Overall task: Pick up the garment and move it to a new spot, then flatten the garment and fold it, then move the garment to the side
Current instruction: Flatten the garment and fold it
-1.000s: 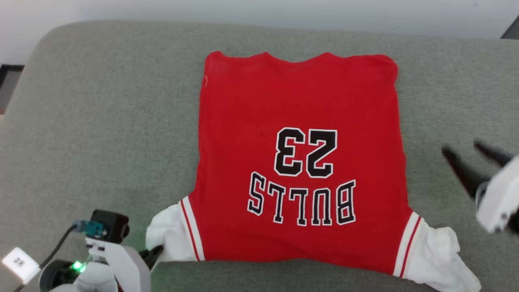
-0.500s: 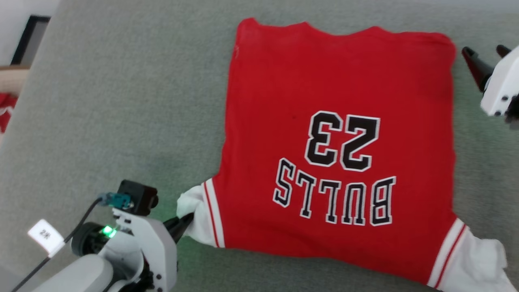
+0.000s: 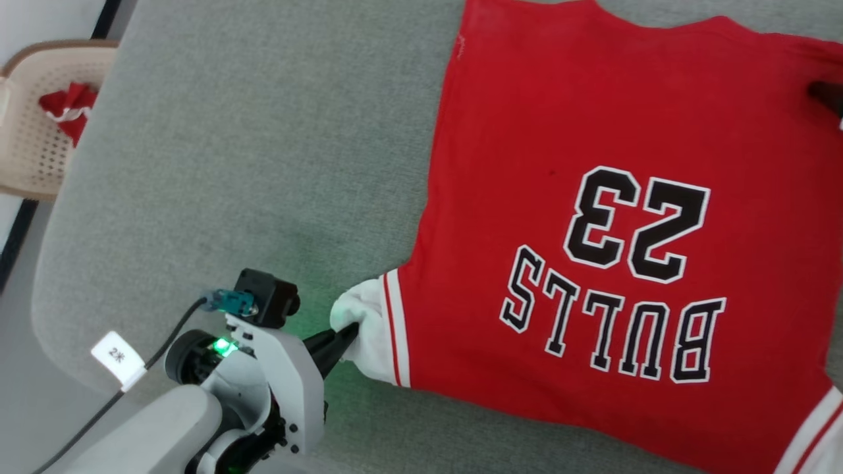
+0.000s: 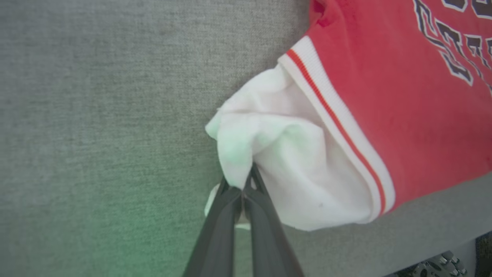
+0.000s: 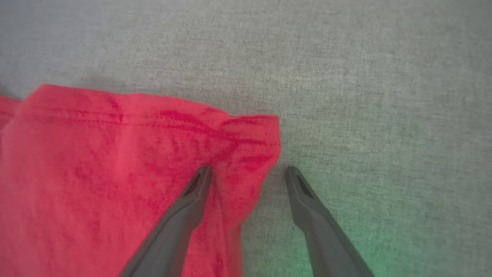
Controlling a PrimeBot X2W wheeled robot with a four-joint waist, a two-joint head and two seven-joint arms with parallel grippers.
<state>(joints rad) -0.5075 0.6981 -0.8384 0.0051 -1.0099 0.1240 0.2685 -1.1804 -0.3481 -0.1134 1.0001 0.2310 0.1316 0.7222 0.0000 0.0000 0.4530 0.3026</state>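
Head view: beige basket with red cloth beside the surface; left end effector clenched on the garment's sleeve, right end effector spread astride its corner

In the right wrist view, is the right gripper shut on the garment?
No: the right gripper stands open, one finger over the garment corner, the other over the grey surface.

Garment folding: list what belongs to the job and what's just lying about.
Belongs to the job: garment; left gripper, shut on its white sleeve; right gripper, open astride a red corner; grey cushion beneath.
Lying about: beige basket; red cloth in it; white cable tag.
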